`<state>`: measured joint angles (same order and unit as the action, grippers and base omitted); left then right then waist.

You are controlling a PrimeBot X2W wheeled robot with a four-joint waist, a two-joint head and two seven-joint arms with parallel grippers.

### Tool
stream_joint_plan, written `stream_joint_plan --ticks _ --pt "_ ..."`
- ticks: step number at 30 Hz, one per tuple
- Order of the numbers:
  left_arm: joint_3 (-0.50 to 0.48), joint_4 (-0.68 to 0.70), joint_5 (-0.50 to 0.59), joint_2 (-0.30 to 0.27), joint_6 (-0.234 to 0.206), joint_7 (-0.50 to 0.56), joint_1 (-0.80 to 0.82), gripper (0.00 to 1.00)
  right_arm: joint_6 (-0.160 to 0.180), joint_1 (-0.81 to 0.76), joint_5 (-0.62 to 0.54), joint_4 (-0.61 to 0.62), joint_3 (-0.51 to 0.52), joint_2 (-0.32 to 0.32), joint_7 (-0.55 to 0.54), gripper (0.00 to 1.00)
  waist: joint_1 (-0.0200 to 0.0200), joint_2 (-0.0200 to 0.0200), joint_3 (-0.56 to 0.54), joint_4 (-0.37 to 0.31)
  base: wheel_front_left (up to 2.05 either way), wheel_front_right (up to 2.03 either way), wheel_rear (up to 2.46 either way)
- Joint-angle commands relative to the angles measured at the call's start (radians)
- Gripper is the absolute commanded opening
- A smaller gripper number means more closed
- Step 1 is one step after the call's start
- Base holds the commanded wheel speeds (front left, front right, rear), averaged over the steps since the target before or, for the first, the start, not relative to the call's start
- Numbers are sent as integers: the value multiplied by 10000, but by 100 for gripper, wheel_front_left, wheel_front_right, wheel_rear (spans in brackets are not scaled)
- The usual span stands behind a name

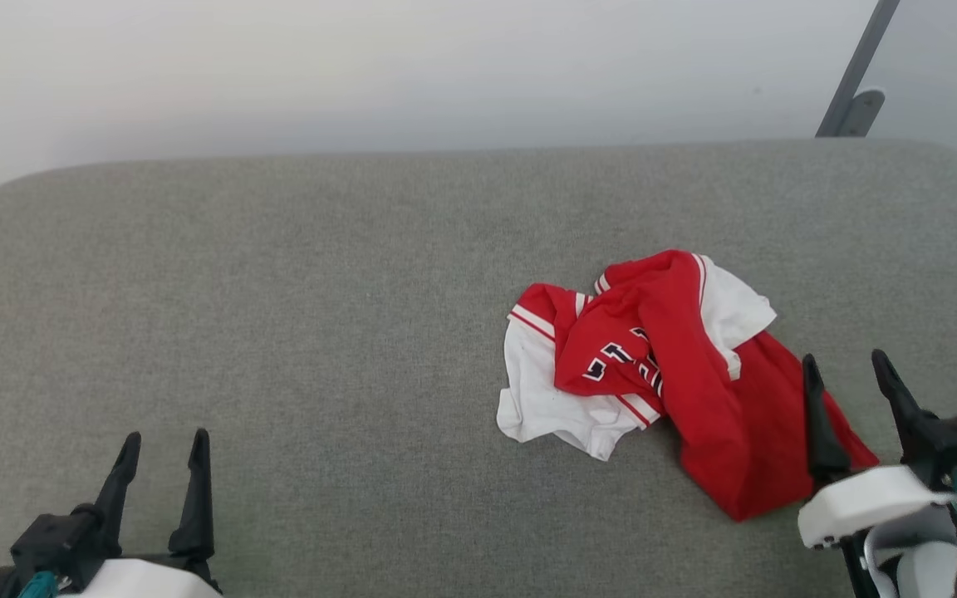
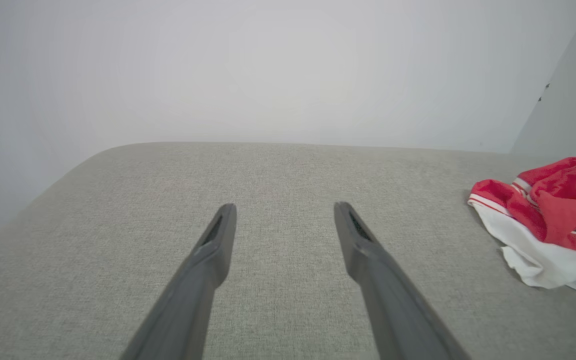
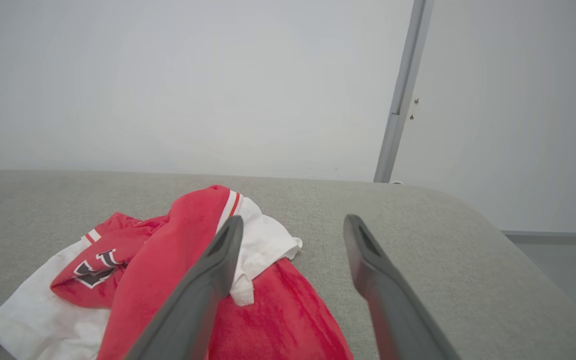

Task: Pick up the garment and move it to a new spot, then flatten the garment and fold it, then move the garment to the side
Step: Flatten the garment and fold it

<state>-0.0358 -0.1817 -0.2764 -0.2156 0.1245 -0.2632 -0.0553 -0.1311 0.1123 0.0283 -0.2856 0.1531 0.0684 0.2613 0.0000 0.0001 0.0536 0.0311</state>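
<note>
The garment [image 1: 678, 374] lies crumpled on the grey cushioned surface, right of centre: a red jersey with white sleeves, striped trim and part of its dark lettering showing. My right gripper [image 1: 848, 370] stands open at the garment's right edge, its left finger over the red cloth and nothing between the fingers. In the right wrist view the garment [image 3: 178, 280] spreads to the left under that gripper [image 3: 293, 225]. My left gripper [image 1: 163, 444] is open at the lower left, far from the garment. The left wrist view has its gripper [image 2: 285, 210] over bare fabric, with the garment [image 2: 553, 220] at the right edge.
The grey cushioned surface [image 1: 279, 316] has rounded far corners and ends at a pale wall. A grey metal post [image 1: 856, 71] rises behind its far right corner. Bare surface stretches left of the garment.
</note>
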Motion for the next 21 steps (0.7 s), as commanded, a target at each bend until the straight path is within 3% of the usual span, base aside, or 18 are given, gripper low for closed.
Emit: stream_joint_plan --ticks 1,4,15,21 --pt "-35 56 93 104 55 -20 155 100 7 283 20 -127 -111 151 -146 100 0 -1 194 29 0 0 0" --pt "37 17 91 237 58 -20 355 100 7 832 190 -392 -424 544 -895 100 0 -1 535 99 0 0 0" --pt "913 -238 -299 410 64 -21 1443 100 8 3715 1573 -1396 -2429 3298 -5566 100 0 -1 2212 676 0 0 0" --pt "1268 -368 -524 369 65 -21 1949 100 7 4765 2623 -1622 -3268 4174 -7369 100 0 -1 2889 967 0 0 0"
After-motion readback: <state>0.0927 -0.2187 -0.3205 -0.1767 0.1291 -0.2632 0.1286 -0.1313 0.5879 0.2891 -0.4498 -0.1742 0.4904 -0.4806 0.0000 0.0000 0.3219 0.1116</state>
